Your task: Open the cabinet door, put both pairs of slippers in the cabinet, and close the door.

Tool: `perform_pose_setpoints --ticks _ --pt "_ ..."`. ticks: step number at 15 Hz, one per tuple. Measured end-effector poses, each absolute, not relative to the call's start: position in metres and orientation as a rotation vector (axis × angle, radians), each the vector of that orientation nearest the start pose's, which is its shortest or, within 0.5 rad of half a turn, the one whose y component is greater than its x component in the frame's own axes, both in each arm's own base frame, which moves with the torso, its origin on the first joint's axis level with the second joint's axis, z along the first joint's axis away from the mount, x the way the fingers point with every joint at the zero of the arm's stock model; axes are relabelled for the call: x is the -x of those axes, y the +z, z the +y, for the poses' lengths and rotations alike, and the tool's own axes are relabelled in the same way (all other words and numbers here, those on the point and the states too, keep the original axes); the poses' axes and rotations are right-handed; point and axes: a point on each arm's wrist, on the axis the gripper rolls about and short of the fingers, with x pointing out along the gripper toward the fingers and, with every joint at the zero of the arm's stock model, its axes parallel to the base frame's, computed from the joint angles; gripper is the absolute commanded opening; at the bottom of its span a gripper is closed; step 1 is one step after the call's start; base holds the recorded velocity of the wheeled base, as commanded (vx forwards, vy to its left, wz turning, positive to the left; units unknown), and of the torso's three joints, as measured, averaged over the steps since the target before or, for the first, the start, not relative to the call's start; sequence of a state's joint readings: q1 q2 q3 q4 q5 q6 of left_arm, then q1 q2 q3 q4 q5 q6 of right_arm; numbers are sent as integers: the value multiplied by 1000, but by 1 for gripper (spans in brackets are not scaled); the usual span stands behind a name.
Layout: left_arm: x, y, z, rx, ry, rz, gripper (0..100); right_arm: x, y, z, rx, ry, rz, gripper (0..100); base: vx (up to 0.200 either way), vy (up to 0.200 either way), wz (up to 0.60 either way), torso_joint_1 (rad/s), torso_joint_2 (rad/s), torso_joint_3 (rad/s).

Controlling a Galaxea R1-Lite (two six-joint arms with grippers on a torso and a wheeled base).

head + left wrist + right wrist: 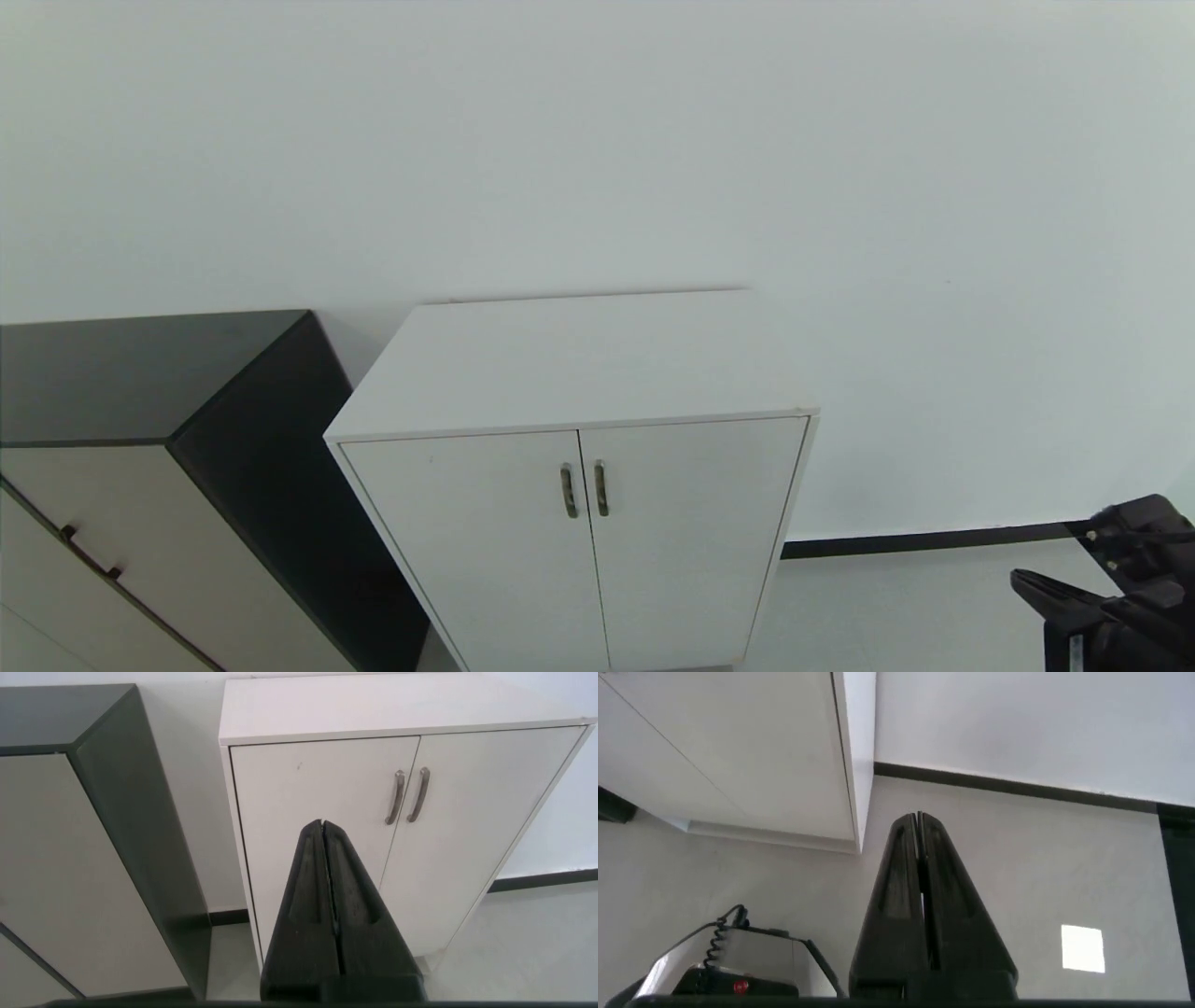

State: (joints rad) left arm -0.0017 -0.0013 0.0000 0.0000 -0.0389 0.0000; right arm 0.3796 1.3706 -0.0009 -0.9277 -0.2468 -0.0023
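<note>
A white two-door cabinet [579, 364] stands against the wall with both doors shut. Its two metal handles [568, 490] [601, 487] sit side by side at the centre seam. In the left wrist view my left gripper [323, 824] is shut and empty, held in the air some way in front of the cabinet's left door [318, 775], apart from the handles [396, 797]. My right gripper [920, 819] is shut and empty too, low above the floor beside the cabinet's lower right corner [850, 756]. The right arm [1111, 597] shows at the head view's bottom right.
A dark cabinet with beige fronts [252, 448] stands close against the white cabinet's left side. A black baseboard [934, 539] runs along the white wall to the right. Open pale floor [1046, 887] lies to the right of the cabinet.
</note>
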Motion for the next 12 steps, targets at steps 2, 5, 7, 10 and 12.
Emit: perform_pose_setpoints --ticks 2,5,7,10,12 --pt "23 75 -1 0 -40 -1 0 -119 94 41 147 126 462 0 0 0 0 0 0 0" --pt "23 75 -1 0 -40 -1 0 -92 96 30 146 132 494 0 0 0 0 0 0 0" --pt "23 75 -1 0 -40 -1 0 -73 96 23 125 145 487 0 0 0 0 0 0 0" --pt "23 75 -1 0 -40 -1 0 -43 91 12 102 166 468 0 0 0 0 0 0 0" --pt "23 75 -1 0 -40 -1 0 -28 86 6 92 174 450 0 0 0 0 0 0 0"
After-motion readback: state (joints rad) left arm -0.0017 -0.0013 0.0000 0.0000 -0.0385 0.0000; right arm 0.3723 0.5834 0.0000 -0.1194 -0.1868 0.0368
